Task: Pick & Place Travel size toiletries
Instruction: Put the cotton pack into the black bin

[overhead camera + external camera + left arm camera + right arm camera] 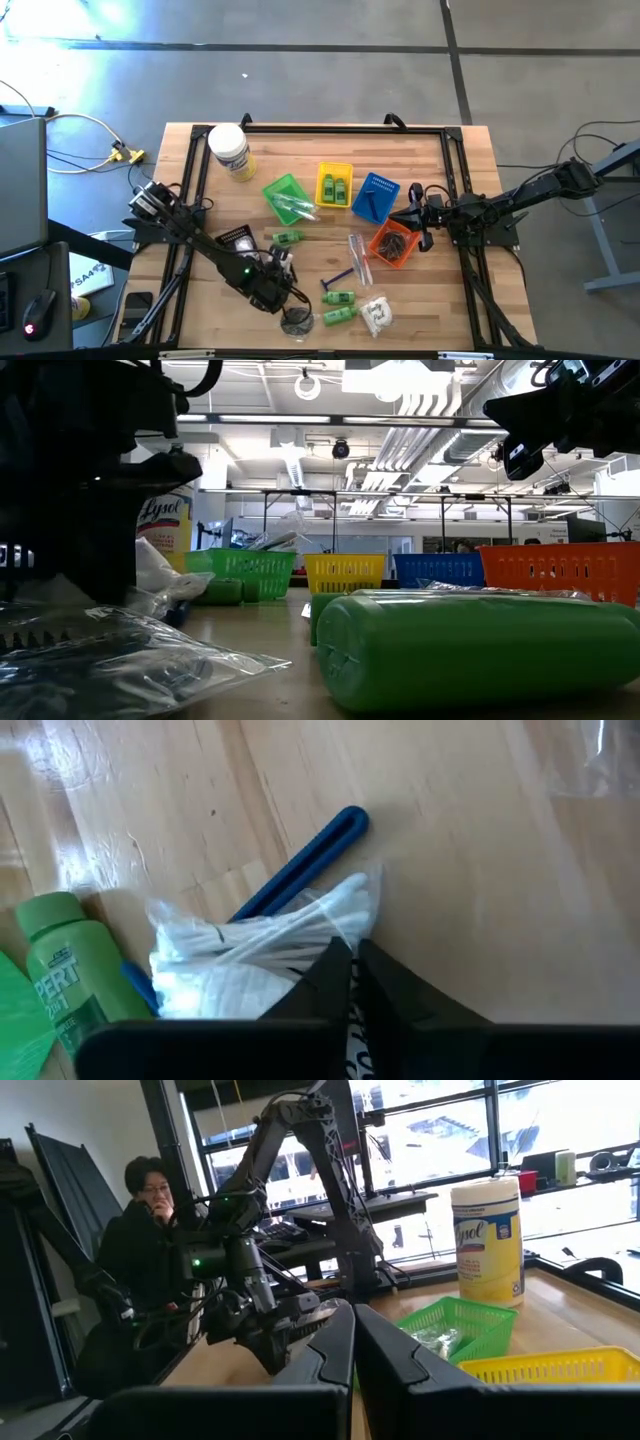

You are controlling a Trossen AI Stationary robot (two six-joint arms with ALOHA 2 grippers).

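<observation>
Held item: a clear packet of thin white sticks (265,945), lying on the counter (460,300) near its front edge, left of centre.
Long axis: the sticks run slantwise under the left tool (352,970), roughly in line with a blue razor handle (305,865) that lies partly beneath the packet.
Left tool: fingers pressed together on the packet's near end, pinching the wrap; in the high view it sits low over the counter (283,285).
Neighbours: a small green bottle (70,975) just beside the packet.
Likely goal: the counter left of the green basket (288,198), away from the front edge and slightly left of the left tool; I judge a lift, then a carry that way.
Right tool: fingers together, empty (416,215), by the orange basket (392,243), well apart from the packet.
Nearer arm: the left.
</observation>
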